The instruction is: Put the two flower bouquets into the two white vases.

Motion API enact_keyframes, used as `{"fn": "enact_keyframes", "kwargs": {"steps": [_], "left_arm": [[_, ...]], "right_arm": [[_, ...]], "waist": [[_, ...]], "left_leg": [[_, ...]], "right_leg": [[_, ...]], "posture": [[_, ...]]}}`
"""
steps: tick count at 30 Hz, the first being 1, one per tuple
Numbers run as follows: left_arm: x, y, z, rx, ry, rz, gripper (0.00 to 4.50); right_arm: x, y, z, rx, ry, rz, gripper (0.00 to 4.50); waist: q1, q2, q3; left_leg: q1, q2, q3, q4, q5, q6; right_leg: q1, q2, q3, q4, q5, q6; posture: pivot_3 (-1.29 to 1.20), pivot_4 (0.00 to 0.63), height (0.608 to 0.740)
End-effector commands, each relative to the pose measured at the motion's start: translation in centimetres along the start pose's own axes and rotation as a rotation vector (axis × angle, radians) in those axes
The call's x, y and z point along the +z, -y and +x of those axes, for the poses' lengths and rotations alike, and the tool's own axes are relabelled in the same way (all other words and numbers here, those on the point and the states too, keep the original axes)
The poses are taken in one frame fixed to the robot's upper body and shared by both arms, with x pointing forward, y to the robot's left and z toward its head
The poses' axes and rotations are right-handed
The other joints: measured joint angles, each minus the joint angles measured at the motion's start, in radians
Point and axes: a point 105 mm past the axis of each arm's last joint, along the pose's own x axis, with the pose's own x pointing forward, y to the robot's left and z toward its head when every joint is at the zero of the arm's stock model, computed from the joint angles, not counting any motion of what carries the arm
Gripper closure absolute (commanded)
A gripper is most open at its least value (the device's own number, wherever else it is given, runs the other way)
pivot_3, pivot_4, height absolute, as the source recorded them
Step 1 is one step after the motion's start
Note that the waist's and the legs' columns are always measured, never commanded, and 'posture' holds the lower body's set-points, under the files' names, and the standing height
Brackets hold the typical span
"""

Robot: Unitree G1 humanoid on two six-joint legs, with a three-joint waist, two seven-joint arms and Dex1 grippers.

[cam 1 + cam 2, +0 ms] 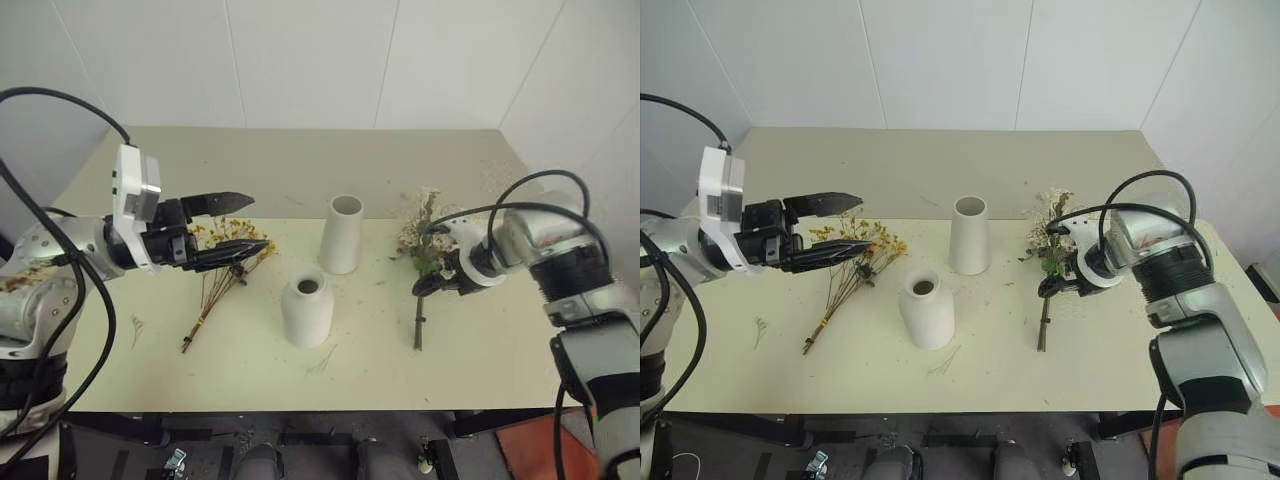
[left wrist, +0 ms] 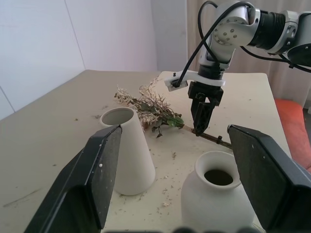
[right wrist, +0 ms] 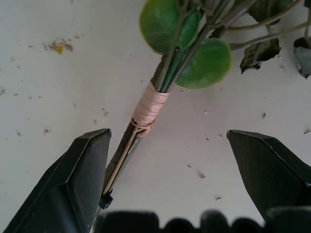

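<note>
From the head views, the tall white vase (image 1: 343, 234) is taken as the landmark, at mid worktop (image 1: 300, 170). The rounded vase (image 1: 307, 309) stands just in front of it, towards the robot's left. The yellow bouquet (image 1: 222, 262) lies flat well to the tall vase's left, stems pointing towards the robot. The left gripper (image 1: 232, 226) hangs level above its blooms, jaws apart and empty. The cream-pink bouquet (image 1: 424, 240) lies flat to the tall vase's right, its stem running towards the robot, and the right gripper (image 1: 432, 283) is lowered over that stem

In the left wrist view, both vases are seen between the open left jaws, with the right gripper (image 2: 200, 119) pointing down at the stem beyond them

In the right wrist view, the bound stem (image 3: 146, 114) runs lengthwise between the right jaws, which stand wide apart and clamp nothing; it lies closer to one finger (image 3: 73, 182). The right arm is judged the nearer for the coming grasp
</note>
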Motion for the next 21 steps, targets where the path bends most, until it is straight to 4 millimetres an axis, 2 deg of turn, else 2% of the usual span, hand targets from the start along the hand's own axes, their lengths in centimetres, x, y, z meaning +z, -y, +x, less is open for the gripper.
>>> {"fn": "enact_keyframes", "kwargs": {"steps": [1,7,8,10,19,20,21], "left_arm": [[0.8,0.2,0.1,-0.016,0.022,0.049,0.73],[0.6,0.2,-0.1,-0.012,0.022,0.039,0.73],[0.5,0.3,-0.1,-0.01,0.022,0.037,0.7],[0.5,0.3,-0.2,-0.008,0.021,0.035,0.7],[0.2,0.7,-0.7,0.005,0.007,0.017,0.7],[0.2,0.7,-0.7,0.005,0.006,0.014,0.7],[0.1,0.8,-0.7,0.005,0.005,0.011,0.7]], "right_arm": [[1.9,0.6,-0.3,-0.032,0.066,0.041,0.0],[3.2,0.4,0.7,-0.054,0.088,0.047,0.0],[3.2,0.3,0.9,-0.057,0.084,0.039,0.39],[3.1,0.1,1.1,-0.053,0.075,0.031,0.9],[2.6,0.3,0.5,-0.044,0.06,0.035,4.07],[2.6,0.6,0.2,-0.047,0.069,0.045,4.29],[2.7,0.9,-0.3,-0.052,0.088,0.058,4.29]], "waist": [[-0.002,0.0,0.0],[-0.022,0.0,0.0],[-0.023,0.0,0.0],[-0.025,0.0,0.0],[-0.027,0.0,0.0],[-0.027,0.0,0.0],[-0.026,0.0,0.0]], "left_leg": [[0.0,0.0,0.0,0.0,0.0,0.0],[0.0,0.0,0.0,0.0,0.0,0.0],[0.0,0.0,0.0,0.0,0.0,0.0],[0.001,0.0,-0.001,0.0,0.0,0.0],[0.001,0.0,-0.001,0.0,0.0,0.0],[0.001,0.0,-0.001,0.0,0.0,0.0],[0.001,0.0,-0.001,0.0,0.0,0.0]], "right_leg": [[0.0,0.0,0.0,0.0,0.0,0.0],[0.0,0.0,0.0,0.001,0.0,0.0],[0.001,0.0,0.0,0.001,0.0,0.0],[0.001,0.0,0.0,0.001,0.0,0.0],[0.001,0.0,0.0,0.001,0.0,0.0],[0.001,0.0,0.0,0.001,0.0,0.0],[0.001,0.0,0.0,0.001,0.0,0.0]], "posture": [[0.0,0.15,0.74],[0.0,0.15,0.74],[0.0,0.15,0.74],[0.0,0.15,0.74],[0.0,0.15,0.74],[0.0,0.15,0.74],[0.0,0.15,0.74]]}}
